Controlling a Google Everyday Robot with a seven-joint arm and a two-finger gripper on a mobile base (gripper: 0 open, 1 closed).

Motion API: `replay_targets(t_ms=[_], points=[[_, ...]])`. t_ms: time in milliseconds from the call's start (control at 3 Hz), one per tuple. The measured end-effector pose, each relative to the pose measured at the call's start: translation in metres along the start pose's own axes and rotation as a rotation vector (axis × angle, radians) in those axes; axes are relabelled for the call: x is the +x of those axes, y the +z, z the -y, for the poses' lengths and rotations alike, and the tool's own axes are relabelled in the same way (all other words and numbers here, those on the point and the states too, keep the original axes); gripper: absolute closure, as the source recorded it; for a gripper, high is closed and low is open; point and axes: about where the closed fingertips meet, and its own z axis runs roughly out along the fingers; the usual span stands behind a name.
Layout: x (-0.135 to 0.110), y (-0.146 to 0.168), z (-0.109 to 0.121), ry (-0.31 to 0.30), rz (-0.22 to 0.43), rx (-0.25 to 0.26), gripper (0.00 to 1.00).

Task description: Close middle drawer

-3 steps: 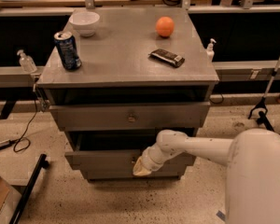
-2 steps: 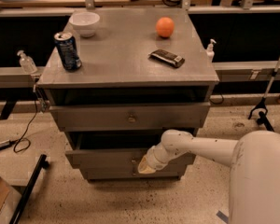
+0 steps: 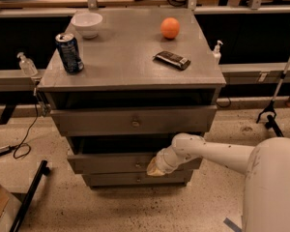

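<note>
At the front panel of the grey wooden middle drawer (image 3: 106,162), second of three: tan-tipped gripper (image 3: 153,168), pressed right of centre and shifted slightly right and up since a second ago. Parted or closed, we cannot tell. The drawer still stands out from the grey cabinet (image 3: 125,57), the dark gap above it little changed. The white arm (image 3: 217,153) reaches in from lower right, its base cut off. We can make out the drawer's knob.
</note>
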Motion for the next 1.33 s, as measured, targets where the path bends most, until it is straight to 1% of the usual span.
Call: replay_targets(t_ms=[333,1333], points=[[-0.0004,0.0018,-0.0014,0.0,0.001,-0.004,0.83],[-0.0019,0.0074,-0.0057,-0.001,0.004,-0.015,0.13]])
